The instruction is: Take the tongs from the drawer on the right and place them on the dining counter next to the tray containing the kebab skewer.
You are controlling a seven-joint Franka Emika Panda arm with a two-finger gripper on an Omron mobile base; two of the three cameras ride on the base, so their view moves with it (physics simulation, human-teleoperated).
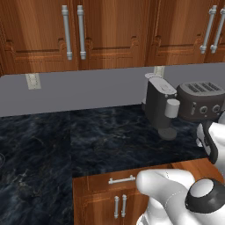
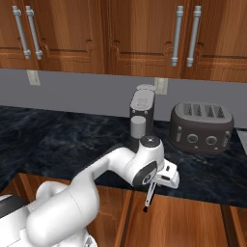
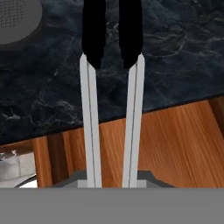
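Observation:
My gripper [image 2: 160,182] is open and empty; its fingers hang from it as a thin dark rod over the counter's front edge. In the hand view the fingers [image 3: 89,122] run up from my gripper [image 3: 113,179] as two slim silver arms with black tips, side by side and slightly apart. Their tips lie over black veined stone, and brown wood shows beneath the arms. A reddish-brown drawer front [image 1: 99,184] with a short horizontal silver handle [image 1: 122,179] sits under the counter edge. The dining counter, the tray and the kebab skewer are out of view.
A dark coffee machine [image 2: 141,118] and a grey toaster [image 2: 201,128] stand at the back of the black stone kitchen counter [image 1: 110,136], against a grey wall. Wooden wall cabinets [image 1: 110,30] hang above. Cabinet doors with vertical handles [image 1: 119,206] sit below the drawer.

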